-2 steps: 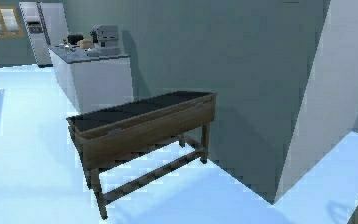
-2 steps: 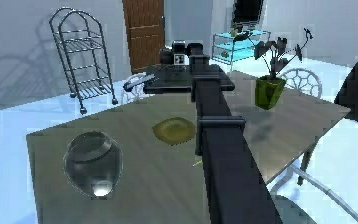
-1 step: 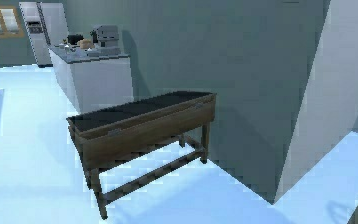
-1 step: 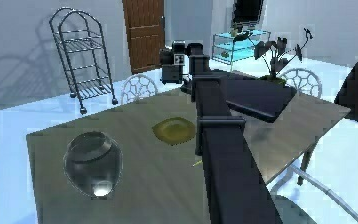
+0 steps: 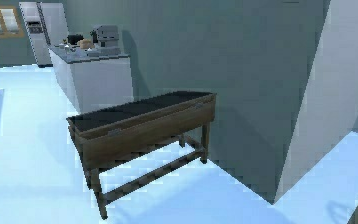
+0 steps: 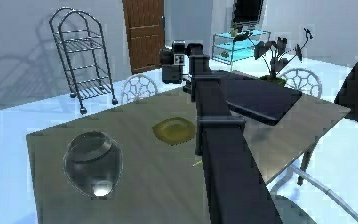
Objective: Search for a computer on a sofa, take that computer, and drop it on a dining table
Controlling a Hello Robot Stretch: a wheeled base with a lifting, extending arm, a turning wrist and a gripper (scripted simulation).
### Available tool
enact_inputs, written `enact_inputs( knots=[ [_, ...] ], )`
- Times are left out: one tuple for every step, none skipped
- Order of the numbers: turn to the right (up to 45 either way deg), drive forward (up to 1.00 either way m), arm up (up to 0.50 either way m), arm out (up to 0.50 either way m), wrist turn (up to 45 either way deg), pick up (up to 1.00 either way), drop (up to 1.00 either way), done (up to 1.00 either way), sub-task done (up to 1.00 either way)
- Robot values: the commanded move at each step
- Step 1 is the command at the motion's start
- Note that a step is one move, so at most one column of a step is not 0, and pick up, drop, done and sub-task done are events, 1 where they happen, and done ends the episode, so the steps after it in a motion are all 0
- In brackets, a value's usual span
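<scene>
arm: dark bar (image 6: 223,150) rises from arm side view's bottom edge and runs out across the wooden desk (image 6: 57,140) toward its far edge.
pincer: (image 6: 173,64) at bar's far end, dark body beside white squares, seen near a round chair back (image 6: 137,88).
grip: can't tell pincer's state, or whether it has hold of anything.
hidden: fingers lost in the dark clutter. Bar covers a strip of desk mid. Computer's near-left edge runs behind bar. Desk cut off at bottom edge.
computer: (image 6: 259,100) flat blackish slab, looks shut, lies on desk just right of bar, twd far right corner. No detail legible.
also on desk: glass bowl (image 6: 92,160) at view's left; yellowish plate (image 6: 173,130) just left of bar.
</scene>
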Motion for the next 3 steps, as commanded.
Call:
enact_inputs(
  knots=[
    [0.0,0.0,-0.32,0.0,0.0,0.0,0.0,0.0,0.0],
    [0.0,0.0,0.0,0.0,0.0,0.0,1.0,0.0,0.0],
    [0.0,0.0,0.0,-0.1,0.0,0.0,0.0,0.0,0.0]
  ],
)
